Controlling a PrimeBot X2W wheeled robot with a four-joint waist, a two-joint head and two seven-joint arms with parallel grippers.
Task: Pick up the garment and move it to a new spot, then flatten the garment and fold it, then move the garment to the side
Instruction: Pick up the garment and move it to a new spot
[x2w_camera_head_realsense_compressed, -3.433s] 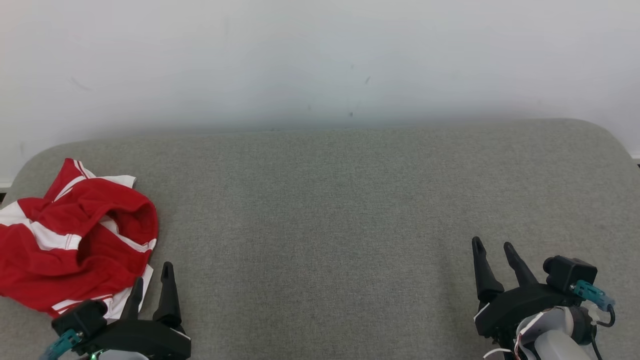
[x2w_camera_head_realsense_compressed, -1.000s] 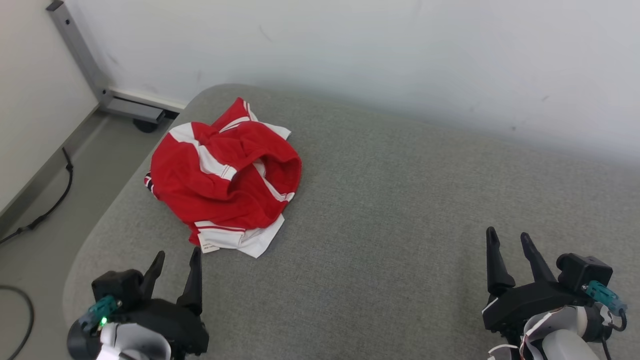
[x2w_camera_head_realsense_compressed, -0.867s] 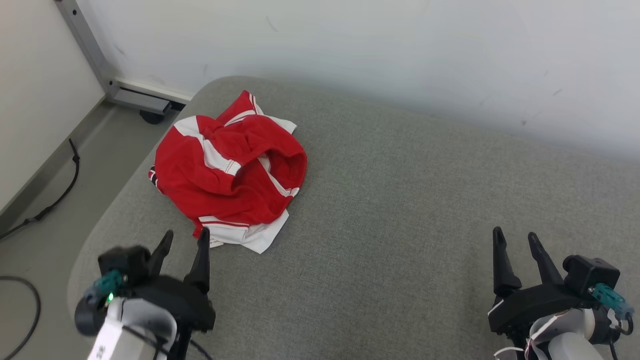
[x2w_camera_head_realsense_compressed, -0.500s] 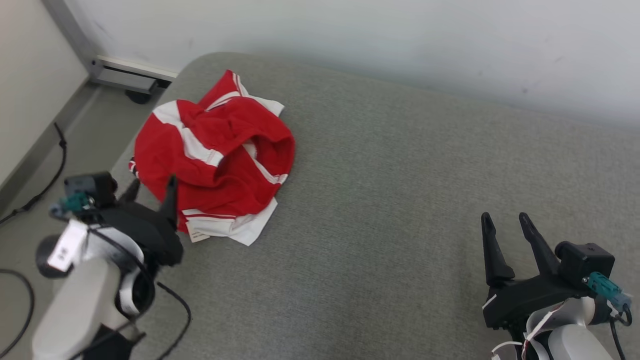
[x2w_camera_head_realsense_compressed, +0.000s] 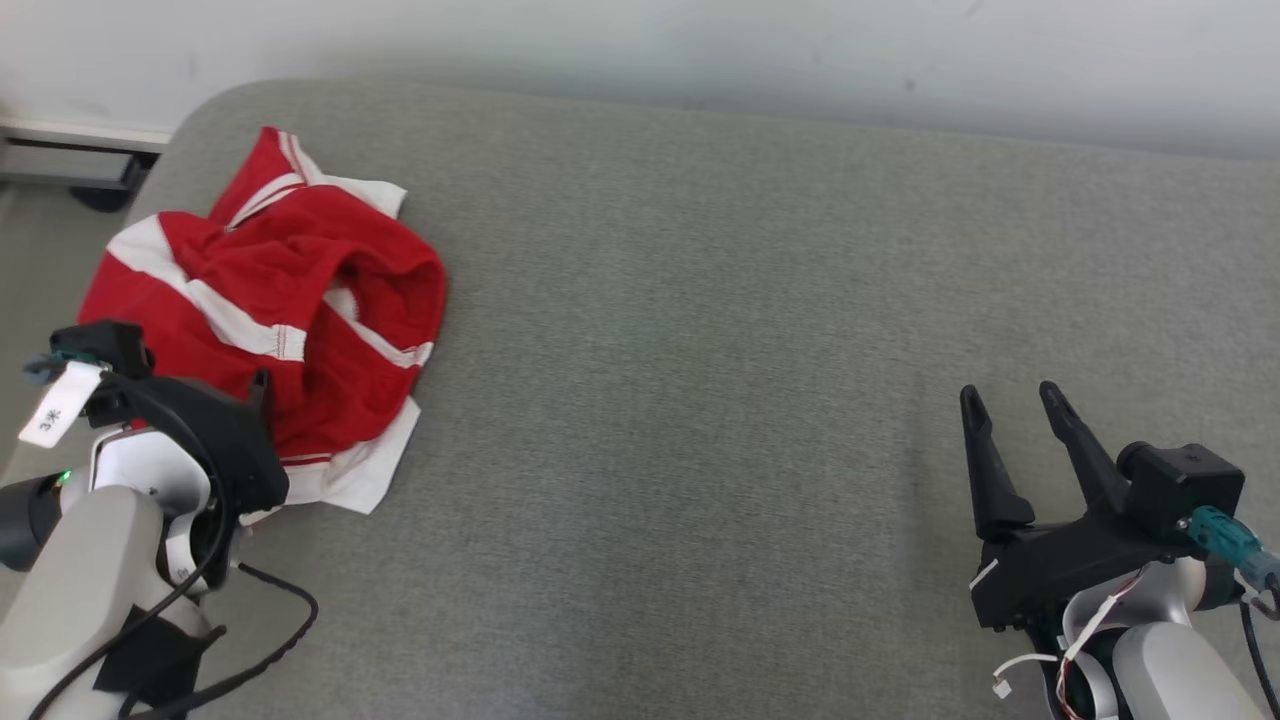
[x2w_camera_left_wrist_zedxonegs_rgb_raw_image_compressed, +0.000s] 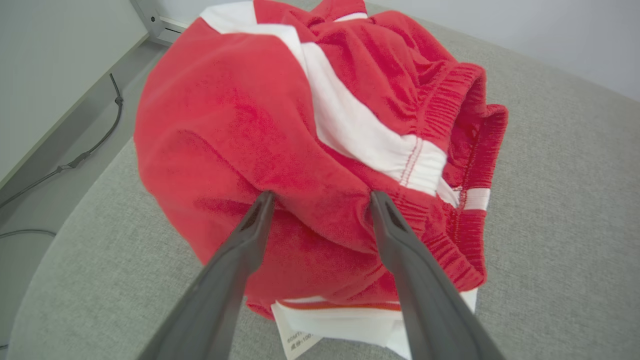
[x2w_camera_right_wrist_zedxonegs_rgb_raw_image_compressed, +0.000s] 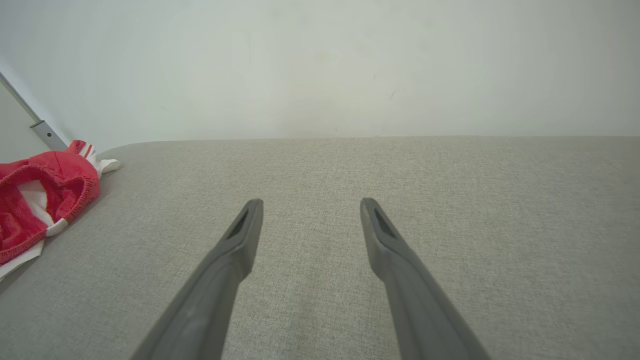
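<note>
While R gripper (x2w_camera_head_realsense_compressed: 1008, 392) gapes empty, L gripper (x2w_camera_left_wrist_zedxonegs_rgb_raw_image_compressed: 321, 195), jaws wide, touches garment (x2w_camera_left_wrist_zedxonegs_rgb_raw_image_compressed: 225, 125).

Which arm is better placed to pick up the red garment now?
Left. The left gripper is open with tips at the garment; the right gripper, also open, sits far across the cushion.

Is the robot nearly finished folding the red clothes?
No, it's only starting. Done: nothing yet; the red and white garment lies crumpled at the left end of the grey cushion. In hand: the left gripper is open right at the cloth, not yet closed. The right gripper sits open, well away. Left: lifting, moving, flattening, folding, setting aside.
</note>
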